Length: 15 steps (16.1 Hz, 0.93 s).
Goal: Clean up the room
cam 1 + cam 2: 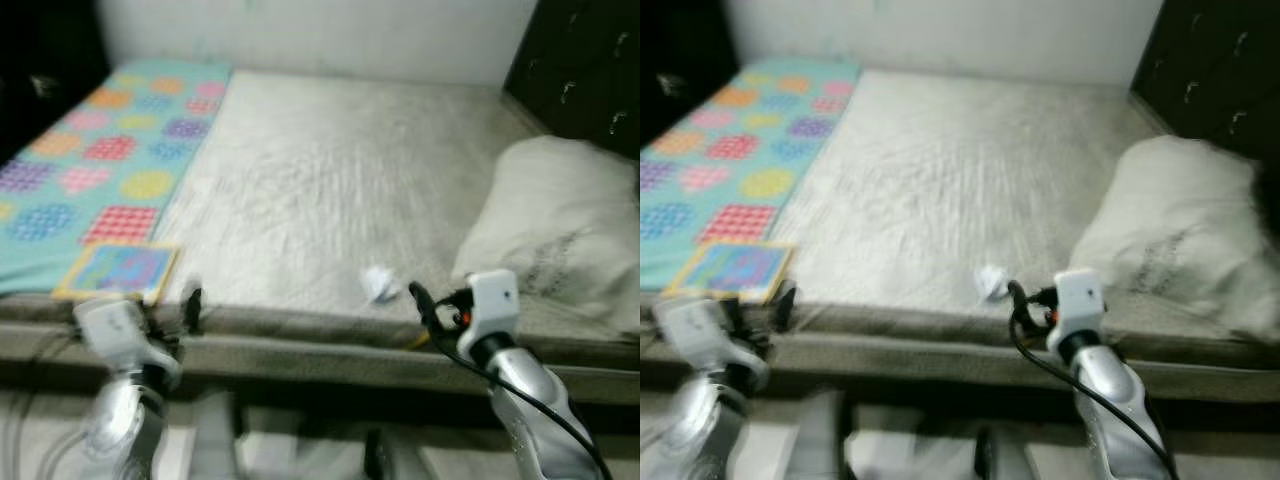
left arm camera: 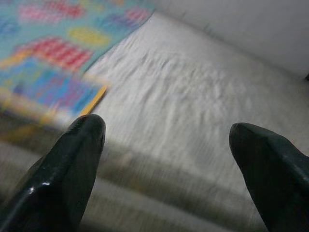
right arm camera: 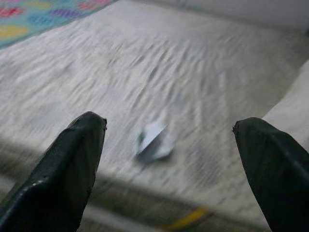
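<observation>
Left gripper [image 2: 166, 145]: fingers spread, empty, at bed [image 1: 330, 190] edge beside colourful square book [image 1: 118, 270]. Small crumpled white paper scrap [image 1: 379, 284]: lying on grey-white mattress near front edge. Right gripper [image 3: 169, 145]: fingers spread, empty, just short of scrap. White pillow [image 1: 560, 230]: far right.

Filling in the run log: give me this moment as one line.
scene: bed | target: crumpled paper near front edge | right gripper: open, facing paper | left gripper: open, near colourful book | views blurred

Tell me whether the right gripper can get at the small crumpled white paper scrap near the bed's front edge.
Probably yes. The right gripper is open, aimed at the small crumpled white paper scrap lying on the pale grey mattress, with nothing between them.
</observation>
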Motion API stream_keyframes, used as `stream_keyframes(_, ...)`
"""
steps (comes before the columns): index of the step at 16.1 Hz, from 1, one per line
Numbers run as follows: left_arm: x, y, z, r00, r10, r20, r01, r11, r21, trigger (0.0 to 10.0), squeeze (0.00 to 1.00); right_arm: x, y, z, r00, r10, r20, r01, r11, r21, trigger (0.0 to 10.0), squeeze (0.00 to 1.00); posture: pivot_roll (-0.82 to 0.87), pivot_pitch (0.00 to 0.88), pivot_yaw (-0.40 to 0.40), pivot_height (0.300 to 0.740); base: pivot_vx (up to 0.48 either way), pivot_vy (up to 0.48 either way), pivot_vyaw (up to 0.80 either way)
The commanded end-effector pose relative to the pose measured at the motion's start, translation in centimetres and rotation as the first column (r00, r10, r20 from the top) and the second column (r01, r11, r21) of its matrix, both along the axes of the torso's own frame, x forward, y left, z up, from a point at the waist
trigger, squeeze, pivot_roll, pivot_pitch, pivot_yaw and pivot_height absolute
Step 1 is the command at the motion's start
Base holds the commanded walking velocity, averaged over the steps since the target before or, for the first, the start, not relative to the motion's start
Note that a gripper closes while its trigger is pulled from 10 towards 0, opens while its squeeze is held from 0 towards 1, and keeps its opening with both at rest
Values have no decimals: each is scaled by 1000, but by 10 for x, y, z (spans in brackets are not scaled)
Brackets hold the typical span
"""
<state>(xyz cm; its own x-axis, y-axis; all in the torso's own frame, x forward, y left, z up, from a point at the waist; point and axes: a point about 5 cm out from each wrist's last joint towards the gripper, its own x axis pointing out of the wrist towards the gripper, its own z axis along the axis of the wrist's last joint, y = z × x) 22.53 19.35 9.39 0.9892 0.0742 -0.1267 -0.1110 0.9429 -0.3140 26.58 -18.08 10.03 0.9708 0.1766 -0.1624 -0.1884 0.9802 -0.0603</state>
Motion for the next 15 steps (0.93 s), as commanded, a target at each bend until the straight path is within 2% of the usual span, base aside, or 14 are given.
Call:
stream_keyframes(1, 6, 2, 12, 999, 0, 46, -1, 1000, 22, 10000, 0, 2, 0, 4, 1000, 6, 12, -5, 1000, -5, 10000, 0, -50, 46, -65, 578, 0, 0, 0)
stream_keyframes(6, 6, 1, 15, 997, -13, 72, 12, 1000, 19, 10000, 0, 5, 1, 3, 1000, 17, 13, -17, 1000, -7, 10000, 0, -49, 43, -66, 578, 0, 0, 0)
stream_keyframes(15, 10, -2, 16, 995, -40, 92, 39, 999, 8, 10000, 0, 8, 1, 4, 1000, 24, 17, -23, 1000, -14, 10000, 0, -48, 34, -67, 578, 288, 0, 0)
